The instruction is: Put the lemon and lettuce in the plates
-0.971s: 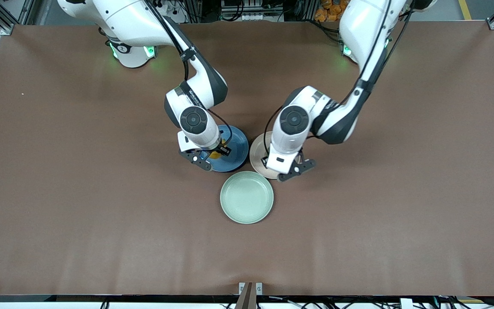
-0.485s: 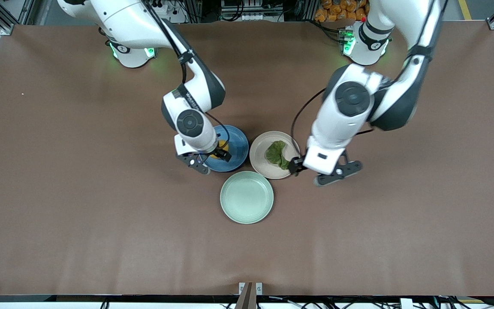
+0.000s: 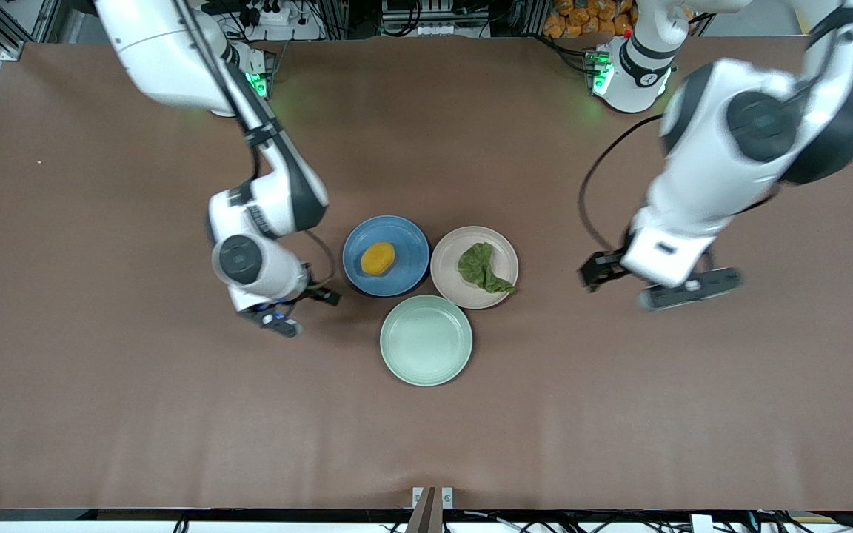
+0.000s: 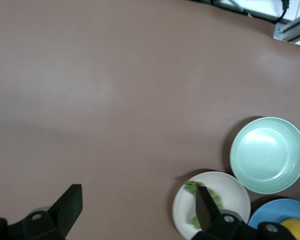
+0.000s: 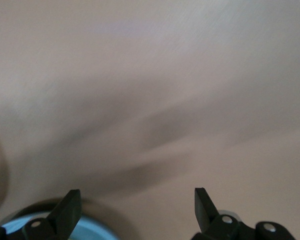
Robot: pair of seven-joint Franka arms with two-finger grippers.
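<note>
The yellow lemon (image 3: pixel 378 258) lies in the blue plate (image 3: pixel 406 243). Beside it, the dark-green lettuce (image 3: pixel 482 268) lies in the pale beige plate (image 3: pixel 455 249). My right gripper (image 3: pixel 302 309) hangs open and empty over bare table, off the blue plate toward the right arm's end. My left gripper (image 3: pixel 645 285) is open and empty, raised over bare table toward the left arm's end. The left wrist view shows the lettuce (image 4: pixel 194 188) in the beige plate (image 4: pixel 232 192), and the lemon (image 4: pixel 296 230) in the blue plate (image 4: pixel 270 212). A blue plate edge (image 5: pixel 17 227) shows beside my right gripper (image 5: pixel 135 207).
An empty mint-green plate (image 3: pixel 426 340) sits nearer the front camera than the other two plates, touching close to both; it also shows as the green plate (image 4: pixel 268 155). Brown table (image 3: pixel 138 407) stretches all around.
Both grippers opened and drew away from the plates, the left toward its own end, the right toward its end. The lemon stays in the blue plate, the lettuce in the beige plate.
</note>
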